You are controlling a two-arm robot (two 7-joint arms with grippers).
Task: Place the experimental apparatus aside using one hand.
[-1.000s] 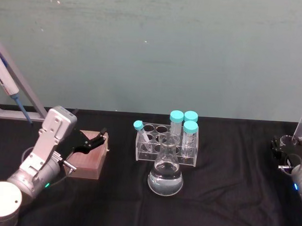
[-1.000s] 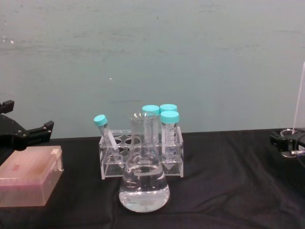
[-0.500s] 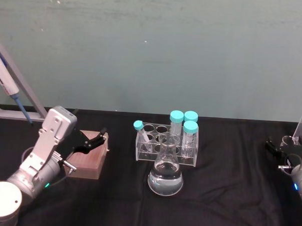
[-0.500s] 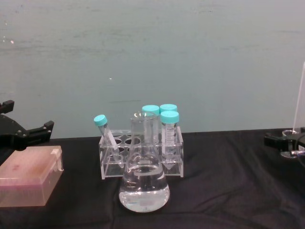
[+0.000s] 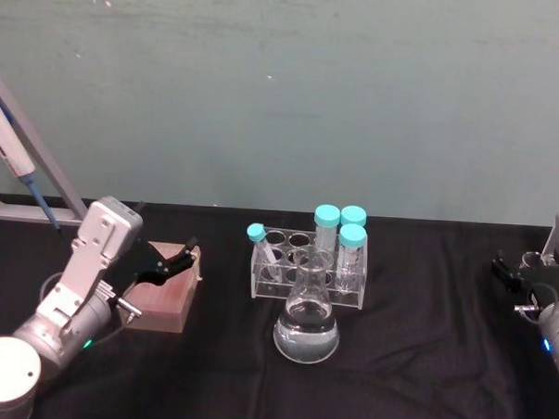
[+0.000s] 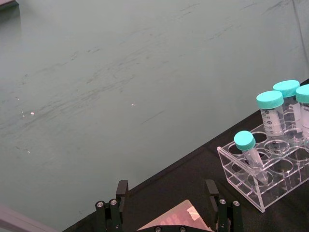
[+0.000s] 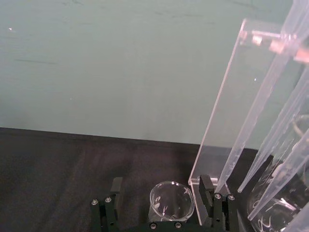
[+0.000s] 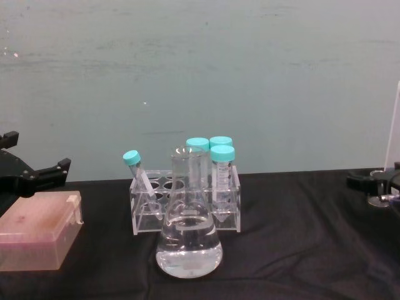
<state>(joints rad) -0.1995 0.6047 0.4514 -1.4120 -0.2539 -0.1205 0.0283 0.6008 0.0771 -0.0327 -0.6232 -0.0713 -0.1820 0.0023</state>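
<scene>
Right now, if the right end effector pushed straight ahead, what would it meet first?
Probably the beaker, just ahead of the right end effector between its open fingers; the stand lies off that line, though depth is unclear.

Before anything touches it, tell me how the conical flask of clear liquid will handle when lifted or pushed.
The conical flask looks like smooth glass, so probably slippery and fragile. Its wide base holds the liquid low, so it likely resists tipping, though a shove may slosh it.
</scene>
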